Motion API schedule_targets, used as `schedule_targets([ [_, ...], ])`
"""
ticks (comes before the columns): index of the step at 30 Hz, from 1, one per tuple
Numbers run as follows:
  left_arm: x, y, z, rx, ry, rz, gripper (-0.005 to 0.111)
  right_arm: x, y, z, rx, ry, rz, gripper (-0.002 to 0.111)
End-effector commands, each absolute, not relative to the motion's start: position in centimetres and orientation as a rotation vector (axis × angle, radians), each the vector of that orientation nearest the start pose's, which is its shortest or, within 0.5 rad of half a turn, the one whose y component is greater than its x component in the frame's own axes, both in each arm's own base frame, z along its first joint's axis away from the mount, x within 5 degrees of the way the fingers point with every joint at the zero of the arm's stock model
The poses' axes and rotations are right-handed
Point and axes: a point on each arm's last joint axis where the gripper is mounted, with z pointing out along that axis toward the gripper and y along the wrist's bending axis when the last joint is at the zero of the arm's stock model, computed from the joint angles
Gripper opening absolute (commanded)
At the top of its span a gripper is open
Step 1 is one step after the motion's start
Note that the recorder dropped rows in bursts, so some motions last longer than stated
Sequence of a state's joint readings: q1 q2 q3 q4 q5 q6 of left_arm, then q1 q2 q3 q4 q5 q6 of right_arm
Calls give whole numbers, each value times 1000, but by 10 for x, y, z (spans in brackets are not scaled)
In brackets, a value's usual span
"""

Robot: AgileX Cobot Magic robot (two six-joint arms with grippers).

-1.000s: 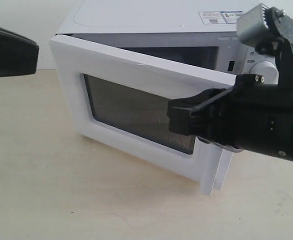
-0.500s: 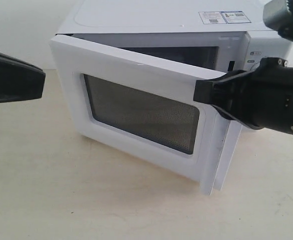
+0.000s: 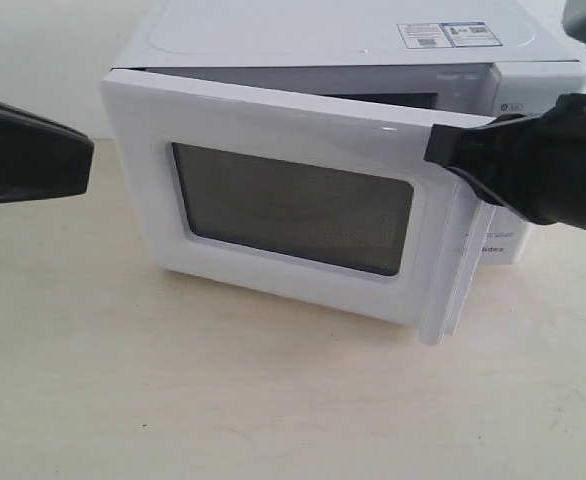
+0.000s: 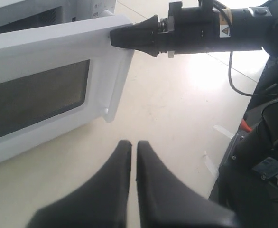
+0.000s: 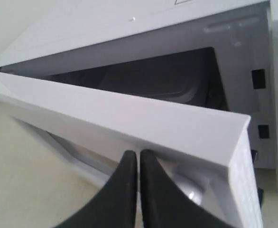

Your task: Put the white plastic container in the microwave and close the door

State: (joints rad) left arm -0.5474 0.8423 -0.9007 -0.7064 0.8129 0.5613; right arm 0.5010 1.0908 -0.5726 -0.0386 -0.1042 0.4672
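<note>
Pale tabletop (image 3: 173, 400); right gripper (image 5: 138, 154) closed, seemingly touching door (image 3: 273, 120) by handle (image 3: 455, 270).

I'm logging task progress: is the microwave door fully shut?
No, the door stands ajar, its handle edge angled out from the microwave with a dark gap behind it.

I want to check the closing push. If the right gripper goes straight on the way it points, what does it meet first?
The door: the right gripper, shut, points at its outer face near the free edge. It looks very close, but I cannot tell if it touches.
</note>
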Motion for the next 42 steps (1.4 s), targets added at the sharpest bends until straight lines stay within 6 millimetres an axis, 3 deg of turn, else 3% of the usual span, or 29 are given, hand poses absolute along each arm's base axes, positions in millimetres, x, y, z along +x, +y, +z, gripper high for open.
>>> schedule_targets([
  [1,107,-118,378,898,1924,-838,4,205,100,281,-47,1895,598,0],
  [15,105,-119,380,883,1924,-888,4,235,108,255,2,1871,564,0],
  [29,105,-119,380,879,1922,-886,4,248,113,254,25,1811,570,0],
  [42,105,-119,380,886,1917,-882,4,256,116,269,41,1770,582,0],
])
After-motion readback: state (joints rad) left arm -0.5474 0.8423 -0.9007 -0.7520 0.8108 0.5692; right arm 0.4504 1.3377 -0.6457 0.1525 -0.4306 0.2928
